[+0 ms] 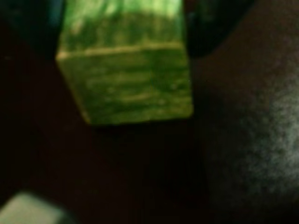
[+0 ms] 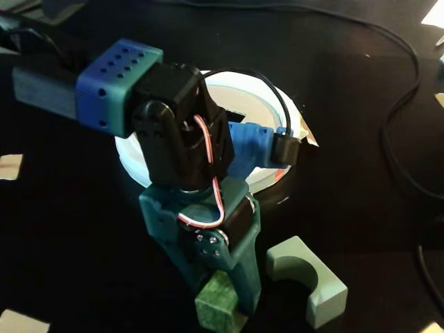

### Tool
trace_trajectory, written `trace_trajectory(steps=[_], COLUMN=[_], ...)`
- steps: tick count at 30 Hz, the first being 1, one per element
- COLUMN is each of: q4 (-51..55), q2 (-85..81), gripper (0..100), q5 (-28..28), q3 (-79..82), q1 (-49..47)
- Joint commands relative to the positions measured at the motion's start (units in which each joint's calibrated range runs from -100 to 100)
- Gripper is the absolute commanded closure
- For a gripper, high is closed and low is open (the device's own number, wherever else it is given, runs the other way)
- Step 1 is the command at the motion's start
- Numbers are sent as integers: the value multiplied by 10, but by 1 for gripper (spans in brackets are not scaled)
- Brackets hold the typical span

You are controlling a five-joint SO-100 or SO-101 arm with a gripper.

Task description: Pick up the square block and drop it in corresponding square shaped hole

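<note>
The square block, a dark-green cube with streaky grain, fills the top of the wrist view between two dark fingers. My gripper is shut on it. In the fixed view the same square block sits low at the front, with the teal gripper clamped on its sides; I cannot tell whether it touches the table. Behind the arm lies the tan disc with a white ring. One dark cutout shows at the arm's edge, its shape mostly hidden, so I cannot tell if it is the square shaped hole.
A pale mint arch block lies just right of the gripper, also seen as a pale corner low in the wrist view. The black table carries a cable at the right. Pale scraps lie at the left edge.
</note>
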Motion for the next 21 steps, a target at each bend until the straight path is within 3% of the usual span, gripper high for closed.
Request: trace_trajectory(steps=[1,7,15,21], q4=[0,24,125,216], q2=[-21,-38,-181,-268], gripper=[66,66,65,64], q5=[-1,-1,-16,-48], q3=[-50,-51,-47,-48], q1=[8,-5,-13,-126])
